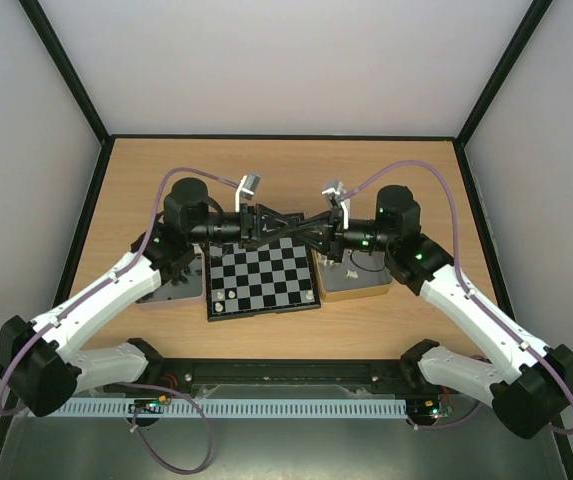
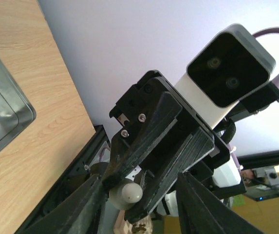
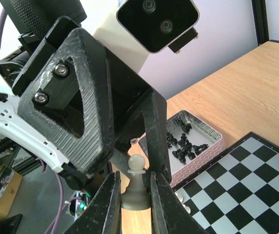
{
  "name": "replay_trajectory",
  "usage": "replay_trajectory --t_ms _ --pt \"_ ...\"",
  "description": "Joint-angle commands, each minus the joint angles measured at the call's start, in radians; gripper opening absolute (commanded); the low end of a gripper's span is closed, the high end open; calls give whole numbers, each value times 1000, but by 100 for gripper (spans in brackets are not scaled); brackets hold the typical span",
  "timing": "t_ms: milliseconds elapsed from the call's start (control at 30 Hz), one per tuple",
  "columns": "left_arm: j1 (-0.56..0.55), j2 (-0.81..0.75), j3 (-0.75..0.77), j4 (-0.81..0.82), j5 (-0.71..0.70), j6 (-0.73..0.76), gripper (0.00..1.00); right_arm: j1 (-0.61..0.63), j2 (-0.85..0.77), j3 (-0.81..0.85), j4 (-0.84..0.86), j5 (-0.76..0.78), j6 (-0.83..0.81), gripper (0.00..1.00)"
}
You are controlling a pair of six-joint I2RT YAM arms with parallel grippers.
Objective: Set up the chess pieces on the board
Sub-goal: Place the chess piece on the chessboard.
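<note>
My right gripper (image 3: 134,176) is shut on the base of a cream-white pawn (image 3: 137,187) and holds it in the air above the far edge of the board (image 1: 263,280). My left gripper (image 2: 140,176) is open, its jaws spread wide on either side of the right gripper's tips and the pawn (image 2: 129,194). In the top view the two grippers meet tip to tip, the left gripper (image 1: 304,232) against the right gripper (image 1: 294,226). A few cream pieces (image 1: 219,297) stand on the board's near corners. Several black pieces (image 3: 185,144) lie in a pink-walled tin (image 3: 205,158).
A grey tin (image 1: 171,290) lies left of the board and a gold-sided tin (image 1: 351,285) right of it. A silver tin (image 2: 3,112) shows at the left of the left wrist view. Black frame rails edge the wooden table (image 1: 286,170).
</note>
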Motion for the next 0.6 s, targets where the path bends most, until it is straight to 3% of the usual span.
replay_trajectory --t_ms 0,167,467,567 --pt "-2 0 28 33 26 -15 40 7 -2 36 -23 -35 -33 11" --pt "-3 4 27 19 26 -3 23 8 -3 34 -25 -27 -33 11" --pt "-9 1 1 38 12 9 4 10 3 37 -61 -31 -68 11" --pt "-10 -3 -4 37 6 21 3 10 1 38 -64 -15 -61 15"
